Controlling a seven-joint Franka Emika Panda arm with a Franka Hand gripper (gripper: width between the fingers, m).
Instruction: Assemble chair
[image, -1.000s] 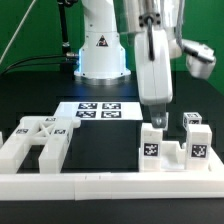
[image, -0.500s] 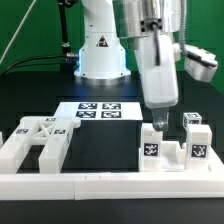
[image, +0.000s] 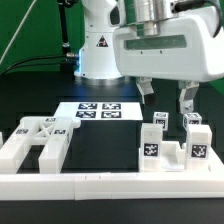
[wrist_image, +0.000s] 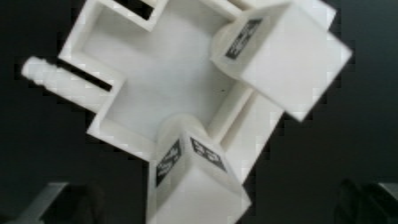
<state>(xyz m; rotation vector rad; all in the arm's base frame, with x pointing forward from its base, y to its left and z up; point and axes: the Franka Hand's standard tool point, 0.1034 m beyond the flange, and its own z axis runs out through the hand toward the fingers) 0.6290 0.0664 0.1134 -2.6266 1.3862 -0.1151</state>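
Two-finger gripper (image: 167, 100) on the white Panda arm (image: 165, 45) hangs above the black table (image: 100, 150), jaws spread wide, nothing btwn them. Below it, on the exterior view's right, is a matte white blocky plastic chair part (image: 170, 148) w/ small black-and-white square tags. It rests on the table just behind the long low white L-shaped border rail (image: 100, 184). Fingers (image: 186, 98) are clear of it, no contact. The wrist view looks down on the same part (wrist_image: 178, 100). A 2nd white open-frame chair part (image: 35, 140), also tagged, sits at the exterior view's left, well apart. The flat white marker board (image: 98, 110) lies farther back.
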